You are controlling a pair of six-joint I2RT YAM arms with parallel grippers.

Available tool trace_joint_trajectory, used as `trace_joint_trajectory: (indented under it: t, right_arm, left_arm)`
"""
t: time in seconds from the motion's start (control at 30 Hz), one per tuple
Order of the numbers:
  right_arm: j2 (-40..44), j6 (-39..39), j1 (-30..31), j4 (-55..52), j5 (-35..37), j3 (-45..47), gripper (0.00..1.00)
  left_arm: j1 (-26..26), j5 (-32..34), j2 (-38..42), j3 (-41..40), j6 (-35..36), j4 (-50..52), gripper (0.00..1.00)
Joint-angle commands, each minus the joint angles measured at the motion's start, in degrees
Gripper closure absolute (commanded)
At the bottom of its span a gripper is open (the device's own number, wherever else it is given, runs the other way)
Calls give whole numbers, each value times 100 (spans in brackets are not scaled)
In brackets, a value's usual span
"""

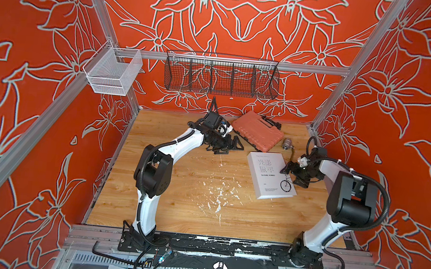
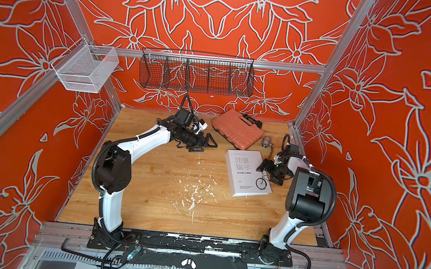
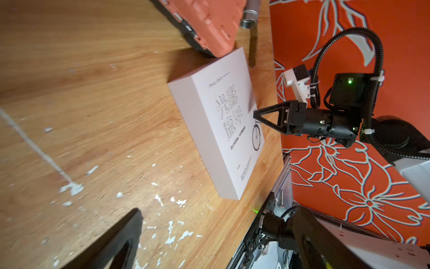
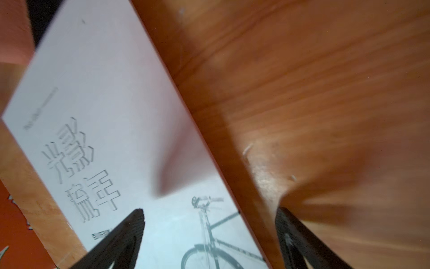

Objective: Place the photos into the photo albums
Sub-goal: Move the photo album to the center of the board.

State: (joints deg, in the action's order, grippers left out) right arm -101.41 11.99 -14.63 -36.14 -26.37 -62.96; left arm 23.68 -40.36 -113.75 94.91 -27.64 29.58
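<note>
The white photo album (image 1: 269, 175) lies closed on the surface (image 1: 177, 185), right of centre in both top views. Fingers of the right gripper (image 4: 209, 210) straddle its edge, spread wide, perhaps touching; those of the left gripper (image 1: 230, 150) stand wide, empty

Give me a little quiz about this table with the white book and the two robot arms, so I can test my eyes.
1. True or false: the white album lies open.
2. The right hand is: A) shut on the album; B) open, straddling the album's edge; C) far from the album.
3. What drawing is on the cover?
Key: 1 false, it is closed; 2 B; 3 a bicycle.
</note>
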Motion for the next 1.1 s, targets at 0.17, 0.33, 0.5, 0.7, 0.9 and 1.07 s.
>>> trace_joint_trajectory:
  t: [0.17, 0.33, 0.5, 0.7, 0.9, 1.07]
  right_arm:
    - [-527, -101, 624, -110, -38, -233, 17]
    - [-616, 407, 1292, 181, -285, -168, 19]
    - [-448, 1266, 1902, 598, -276, 45, 19]
    - [-805, 1600, 2506, 552, -189, -626, 19]
    - [-629, 1841, 2814, 633, 562, -846, 14]
    - [379, 1066, 2765, -199, 2495, -1170, 4]
  left_arm:
    - [-443, 371, 771, -732, -132, -328, 1]
    - [-849, 397, 1056, -1327, -252, -566, 1]
    - [-1354, 445, 1353, -1847, -221, -614, 1]
    - [-1804, 553, 1530, -2126, -67, -561, 2]
    - [-1924, 806, 1674, -2226, 22, -542, 1]
    - [-2029, 1954, 2381, -2478, 481, -356, 2]
